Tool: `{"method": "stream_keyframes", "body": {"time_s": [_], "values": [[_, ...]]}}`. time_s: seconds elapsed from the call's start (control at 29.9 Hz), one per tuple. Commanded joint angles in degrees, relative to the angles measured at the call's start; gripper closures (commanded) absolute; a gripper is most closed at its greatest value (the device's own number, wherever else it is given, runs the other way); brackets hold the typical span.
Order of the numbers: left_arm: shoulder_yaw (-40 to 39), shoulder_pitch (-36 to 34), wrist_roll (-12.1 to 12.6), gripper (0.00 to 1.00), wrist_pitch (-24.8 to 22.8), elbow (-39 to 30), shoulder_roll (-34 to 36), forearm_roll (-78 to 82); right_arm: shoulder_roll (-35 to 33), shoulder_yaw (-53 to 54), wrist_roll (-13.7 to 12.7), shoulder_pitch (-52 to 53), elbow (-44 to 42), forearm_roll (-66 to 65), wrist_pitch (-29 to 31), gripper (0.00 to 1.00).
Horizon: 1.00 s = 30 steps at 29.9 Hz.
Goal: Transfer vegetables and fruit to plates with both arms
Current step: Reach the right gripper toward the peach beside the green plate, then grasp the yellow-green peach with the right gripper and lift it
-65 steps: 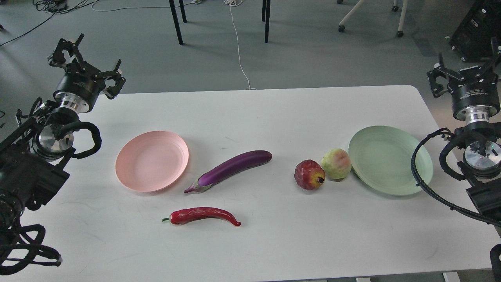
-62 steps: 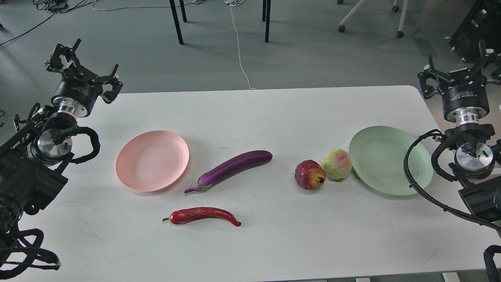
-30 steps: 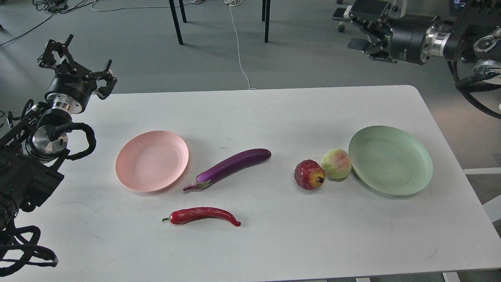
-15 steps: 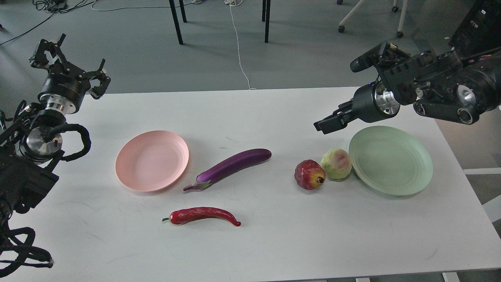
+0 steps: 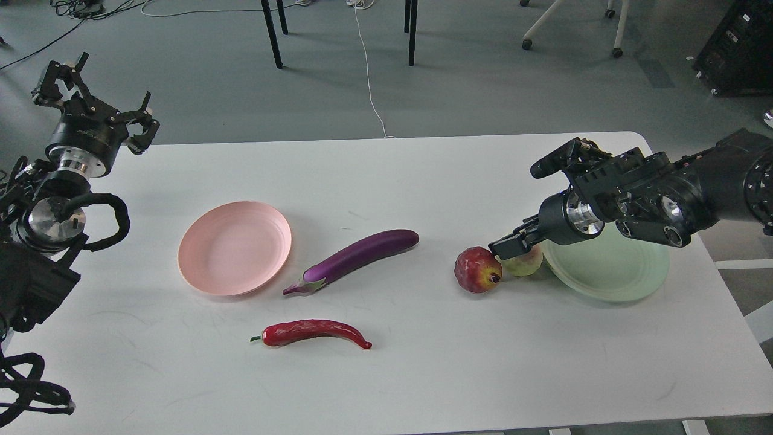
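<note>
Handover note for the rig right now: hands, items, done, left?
Left hand: open, empty, raised off the table's far left corner.
Right hand: low over the pale fruit, fingers dark; grip unclear.
Pomegranate beside it, green plate just right.
Eggplant and chili on the table near the pink plate.
Done: nothing plated. Left: all four.
</note>
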Motion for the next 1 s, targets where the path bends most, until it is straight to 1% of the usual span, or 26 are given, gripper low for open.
{"method": "stream_keyframes", "body": {"time_s": [0.0, 0.2, 0.3, 0.44, 0.64, 0.84, 0.97], "values": [[0.2, 0.2, 0.0, 0.02, 0.0, 0.0, -0.1, 0.0, 0.4, -0.2, 0.0, -2.0, -2.0, 0.1, 0.0, 0.04], [0.1, 0.5, 0.0, 0.02, 0.0, 0.0, 0.1, 0.1, 0.3, -0.2, 0.0, -2.8, -2.3, 0.1, 0.0, 0.04], [0.0, 0.5, 0.0, 0.02, 0.1, 0.0, 0.2, 0.1, 0.4, -0.2, 0.0, -3.3, -2.3, 0.1, 0.1, 0.10], [0.0, 0.5, 0.0, 0.02, 0.1, 0.0, 0.5, 0.0, 0.4, -0.2, 0.0, -3.0, -2.2, -0.5, 0.3, 0.30], [-0.1, 0.4, -0.1, 0.02, 0.2, 0.0, 1.0, 0.0, -0.8, 0.0, 0.0, 1.1, -1.6, -0.1, 0.3, 0.47], [-0.1, 0.4, -0.1, 0.02, 0.0, 0.0, 2.3, 0.0, -6.8, 0.5, 0.0, 5.2, -1.1, -0.4, 0.3, 0.48], [-0.2, 0.4, 0.0, 0.02, 0.0, 0.0, 2.5, -0.1, -11.2, -0.1, 0.0, 4.5, -1.1, -0.7, 0.3, 0.47]]}}
